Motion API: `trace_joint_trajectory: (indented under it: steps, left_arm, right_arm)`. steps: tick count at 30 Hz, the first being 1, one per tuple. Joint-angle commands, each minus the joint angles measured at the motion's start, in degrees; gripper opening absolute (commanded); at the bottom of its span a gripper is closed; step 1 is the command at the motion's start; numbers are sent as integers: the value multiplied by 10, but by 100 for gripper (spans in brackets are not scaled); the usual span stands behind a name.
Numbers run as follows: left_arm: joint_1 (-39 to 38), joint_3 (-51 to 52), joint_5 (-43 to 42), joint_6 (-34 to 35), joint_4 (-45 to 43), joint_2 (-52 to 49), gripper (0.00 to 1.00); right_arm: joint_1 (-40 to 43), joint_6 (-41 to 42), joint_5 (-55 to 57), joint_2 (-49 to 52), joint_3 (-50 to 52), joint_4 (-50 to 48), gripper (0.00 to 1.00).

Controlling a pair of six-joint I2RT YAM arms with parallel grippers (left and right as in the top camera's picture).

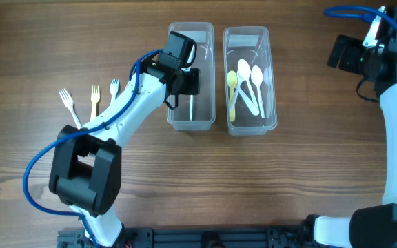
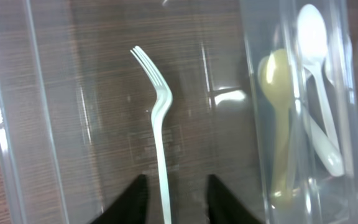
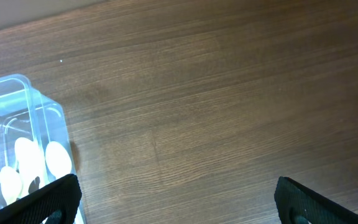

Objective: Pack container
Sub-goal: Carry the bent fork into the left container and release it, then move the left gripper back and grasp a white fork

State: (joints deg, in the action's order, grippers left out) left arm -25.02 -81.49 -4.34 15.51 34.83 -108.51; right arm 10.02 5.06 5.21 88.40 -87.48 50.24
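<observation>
- My left end effector (image 2: 176,190) stands parted over the left container (image 1: 171,118), with the white fork (image 2: 161,155) lying inside it, untouched between the fingers.
- My right end effector (image 3: 176,202) is wide above the brown wooden tabletop (image 3: 229,93).
- Three forks (image 1: 95,100) lie on it.

Table: a brown wood-grain tabletop (image 1: 302,186) is stretching beneath and all around the left pincer (image 1: 190,86).
Light: a soft pale sheen is lying on the wood ahead of the right pincer (image 3: 176,190).
</observation>
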Motion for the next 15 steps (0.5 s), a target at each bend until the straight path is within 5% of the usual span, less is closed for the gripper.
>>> trace_joint_trajectory:
  steps: [1,15]
  left_arm:
    - [12,-4,8,-1,-6,2,35]
    - [68,-4,88,-64,92,176,38]
  right_arm:
    - [1,-4,8,3,-2,-1,100]
    - [1,-4,8,3,-2,-1,100]
